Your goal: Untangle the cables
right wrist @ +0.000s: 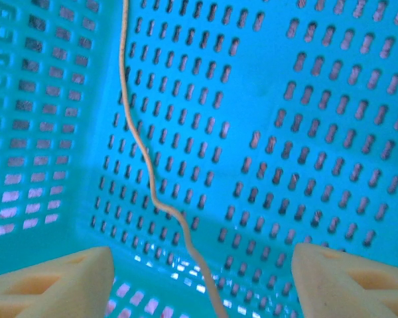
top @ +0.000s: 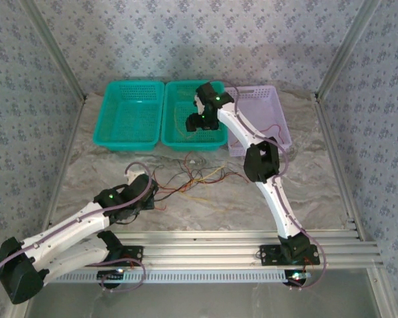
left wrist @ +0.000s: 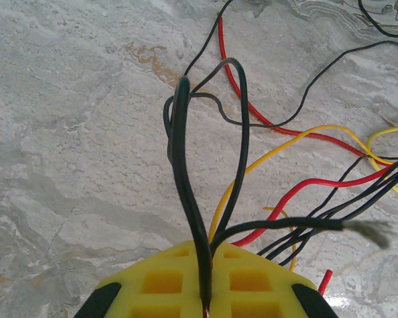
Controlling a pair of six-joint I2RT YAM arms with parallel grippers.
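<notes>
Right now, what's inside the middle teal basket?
One thin yellowish cable on the perforated floor, below the open right gripper. From above, the right arm hides part of the floor.

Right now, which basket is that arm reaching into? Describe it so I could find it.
Three baskets line the far edge of the table. It is the middle basket: teal like the left basket, unlike the lilac basket, and the one with the right end effector open over it and a yellowish cable inside.

Glossy cables (left wrist: pixel 181 122), plastic basket (right wrist: pixel 265 86), marble-look tbl (left wrist: pixel 86 132)
</notes>
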